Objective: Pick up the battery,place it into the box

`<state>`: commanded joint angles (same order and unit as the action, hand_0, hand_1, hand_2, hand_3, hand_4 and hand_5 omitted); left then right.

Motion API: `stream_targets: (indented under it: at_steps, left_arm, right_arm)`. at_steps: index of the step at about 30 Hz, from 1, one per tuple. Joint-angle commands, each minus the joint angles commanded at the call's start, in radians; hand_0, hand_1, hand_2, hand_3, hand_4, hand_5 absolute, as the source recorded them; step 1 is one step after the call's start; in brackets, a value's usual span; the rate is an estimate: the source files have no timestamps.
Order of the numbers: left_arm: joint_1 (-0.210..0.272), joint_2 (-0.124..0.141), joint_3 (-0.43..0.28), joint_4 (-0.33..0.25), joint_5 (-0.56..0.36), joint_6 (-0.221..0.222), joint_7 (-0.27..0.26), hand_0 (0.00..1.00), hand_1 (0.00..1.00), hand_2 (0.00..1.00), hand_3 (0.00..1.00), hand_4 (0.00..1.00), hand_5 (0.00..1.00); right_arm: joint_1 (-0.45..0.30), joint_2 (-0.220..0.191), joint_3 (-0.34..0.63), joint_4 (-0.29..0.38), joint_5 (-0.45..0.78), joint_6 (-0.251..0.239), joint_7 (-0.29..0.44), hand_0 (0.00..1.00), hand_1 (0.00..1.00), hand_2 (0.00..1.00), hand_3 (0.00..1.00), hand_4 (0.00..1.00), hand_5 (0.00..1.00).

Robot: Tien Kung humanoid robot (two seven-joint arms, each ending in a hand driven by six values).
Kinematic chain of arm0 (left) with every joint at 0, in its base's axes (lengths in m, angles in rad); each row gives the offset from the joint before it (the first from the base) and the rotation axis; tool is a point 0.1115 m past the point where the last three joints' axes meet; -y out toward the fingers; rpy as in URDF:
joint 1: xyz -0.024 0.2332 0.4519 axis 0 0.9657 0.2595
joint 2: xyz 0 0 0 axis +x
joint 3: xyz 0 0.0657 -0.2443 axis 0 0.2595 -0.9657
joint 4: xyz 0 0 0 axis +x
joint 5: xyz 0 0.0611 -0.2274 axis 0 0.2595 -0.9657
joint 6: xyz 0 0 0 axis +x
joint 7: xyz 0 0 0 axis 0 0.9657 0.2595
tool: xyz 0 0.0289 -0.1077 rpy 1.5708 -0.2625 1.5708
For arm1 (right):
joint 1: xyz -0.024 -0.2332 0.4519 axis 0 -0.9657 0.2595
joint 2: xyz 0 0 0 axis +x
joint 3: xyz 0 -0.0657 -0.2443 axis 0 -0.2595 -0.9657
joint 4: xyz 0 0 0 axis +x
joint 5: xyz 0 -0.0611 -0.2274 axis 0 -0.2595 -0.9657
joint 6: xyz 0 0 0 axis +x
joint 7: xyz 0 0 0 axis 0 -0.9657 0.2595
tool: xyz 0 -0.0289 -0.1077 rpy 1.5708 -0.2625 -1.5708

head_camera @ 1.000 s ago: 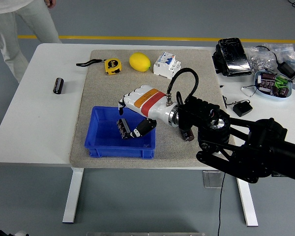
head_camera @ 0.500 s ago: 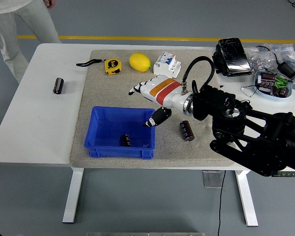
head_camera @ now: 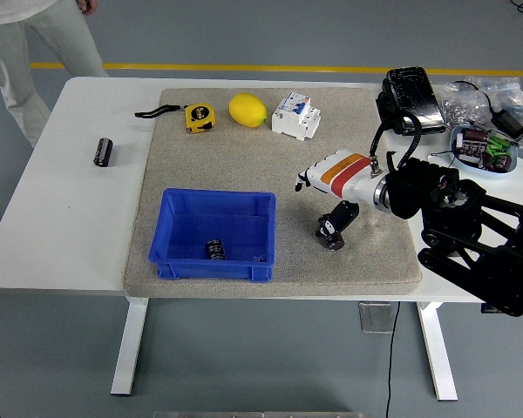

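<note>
A black battery [head_camera: 215, 249] lies inside the blue box [head_camera: 174, 261] near its front wall. A second dark battery [head_camera: 329, 235] lies on the grey mat right of the box. A third black battery [head_camera: 103, 151] lies on the bare table at the far left. My right hand [head_camera: 327, 187], white with an orange and red band, hangs open and empty just above and right of the second battery, its thumb over it. The left arm is out of view.
On the mat's far edge are a yellow tape measure [head_camera: 199, 116], a lemon [head_camera: 247, 110] and a white circuit breaker [head_camera: 295, 115]. A black device [head_camera: 411, 99], cables and a dish of parts [head_camera: 483, 150] crowd the right. A person [head_camera: 35, 43] stands at the far left.
My right hand let the battery drop into the box, then drew back to the right, out over the mat to the second battery. The battery now lies in the box.
</note>
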<state>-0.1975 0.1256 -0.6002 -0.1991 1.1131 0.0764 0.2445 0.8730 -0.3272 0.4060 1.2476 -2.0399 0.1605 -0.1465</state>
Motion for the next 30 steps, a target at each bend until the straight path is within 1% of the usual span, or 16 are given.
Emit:
stream_targets:
  at_steps: [1, 5, 8, 12, 16, 21, 30]
  left_arm:
    - [0.0, 0.0, 0.001, 0.0, -0.001, 0.0, 0.0, 0.754, 0.745, 0.797, 0.626, 0.63, 0.519]
    - [-0.001, -0.002, 0.003, -0.001, -0.005, -0.001, 0.0, 0.754, 0.745, 0.797, 0.626, 0.63, 0.519]
    - [-0.003, -0.003, 0.005, -0.002, -0.002, -0.002, 0.001, 0.754, 0.745, 0.797, 0.627, 0.63, 0.519]
    - [-0.005, -0.002, 0.012, -0.002, -0.014, -0.001, -0.003, 0.754, 0.745, 0.797, 0.627, 0.63, 0.519]
    - [-0.006, -0.002, 0.014, -0.002, -0.019, 0.0, -0.004, 0.753, 0.744, 0.797, 0.627, 0.628, 0.517]
    - [-0.006, -0.002, 0.011, -0.002, -0.014, -0.002, -0.003, 0.753, 0.744, 0.797, 0.628, 0.629, 0.519]
    - [-0.006, -0.002, 0.012, -0.004, -0.01, -0.006, -0.001, 0.752, 0.743, 0.797, 0.628, 0.629, 0.52]
  right_arm:
    - [-0.002, 0.003, -0.007, -0.015, -0.001, -0.006, 0.004, 0.624, 0.653, 0.733, 0.765, 0.998, 0.352]
    - [0.002, 0.019, -0.039, -0.066, 0.005, -0.03, 0.022, 0.624, 0.653, 0.733, 0.765, 0.998, 0.352]
    - [0.004, 0.031, -0.049, -0.085, -0.01, -0.023, 0.03, 0.628, 0.662, 0.734, 0.766, 0.998, 0.34]
    - [0.001, 0.03, -0.049, -0.085, -0.019, 0.014, 0.029, 0.628, 0.662, 0.734, 0.766, 0.998, 0.34]
    - [0.003, 0.023, -0.047, -0.084, -0.022, 0.027, 0.029, 0.628, 0.66, 0.73, 0.763, 0.998, 0.332]
    - [0.008, 0.024, -0.058, -0.096, -0.018, 0.016, 0.032, 0.62, 0.657, 0.727, 0.758, 0.998, 0.327]
    - [-0.002, 0.04, -0.07, -0.128, -0.011, -0.003, 0.038, 0.621, 0.649, 0.716, 0.755, 0.998, 0.318]
